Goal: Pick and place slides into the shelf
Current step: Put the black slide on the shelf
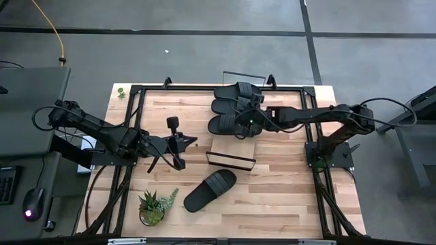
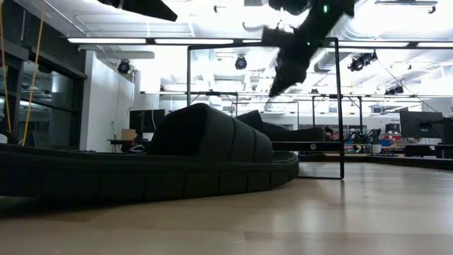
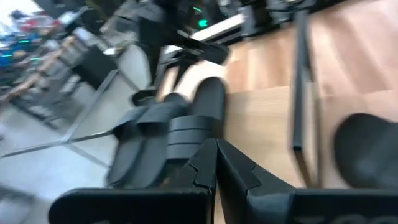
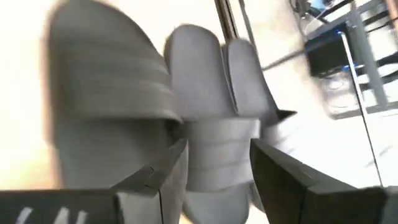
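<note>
Three black slides (image 1: 230, 107) lie side by side on the far part of the shelf (image 1: 231, 154), a light board in a black wire frame. Another slide (image 1: 210, 190) lies flat on the table, nearer the front; it fills the low view (image 2: 141, 163). My right gripper (image 1: 238, 126) (image 4: 217, 168) hovers open above the middle slide on the shelf, one finger on either side of its strap (image 4: 214, 137), touching nothing. My left gripper (image 1: 185, 143) (image 3: 215, 163) is shut and empty, left of the shelf, pointing toward it.
A small potted plant (image 1: 153, 204) stands near the front left corner. A short black post (image 1: 172, 124) rises from my left gripper. The shelf's upright wire frame (image 2: 337, 106) stands at its near end. Bare tabletop lies right of the loose slide.
</note>
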Robot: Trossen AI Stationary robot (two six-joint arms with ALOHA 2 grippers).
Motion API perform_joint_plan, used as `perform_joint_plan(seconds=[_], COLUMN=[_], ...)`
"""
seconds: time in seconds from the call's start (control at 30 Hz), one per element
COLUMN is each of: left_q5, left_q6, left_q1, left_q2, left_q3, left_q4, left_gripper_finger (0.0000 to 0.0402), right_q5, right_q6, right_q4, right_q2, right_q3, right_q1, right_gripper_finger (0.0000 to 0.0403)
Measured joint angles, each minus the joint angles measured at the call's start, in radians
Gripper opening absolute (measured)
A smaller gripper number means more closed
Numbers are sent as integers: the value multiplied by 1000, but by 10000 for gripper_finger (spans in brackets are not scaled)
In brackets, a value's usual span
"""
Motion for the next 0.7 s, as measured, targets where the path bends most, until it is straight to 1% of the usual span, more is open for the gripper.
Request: perform_joint_plan(seconds=[0.17,0.27,0.3,0.37,0.47,0.57,0.7], left_q5=[141,205,211,212,228,295,431], left_q6=[-38,-53,-53,-49,-1,30,49], left_q1=[0,-1,-2,-9,-9,-9,-9], left_q2=[1,20,30,55,95,120,135], left_q3=[0,0,0,0,0,0,0], left_q4=[-2,-13,-21,-18,-17,-3,28], left_gripper_finger=[1,1,1,1,1,1,1], right_q5=[-13,-13,-14,-18,-19,-11,-13], right_q6=[157,220,237,258,281,293,302], right_q4=[-99,-128,-136,-145,-154,-162,-156], right_q2=[0,0,0,0,0,0,0], right_q3=[99,132,138,147,161,173,181], right_q1=[69,114,132,168,227,283,346], right_gripper_finger=[162,162,162,162,162,162,162])
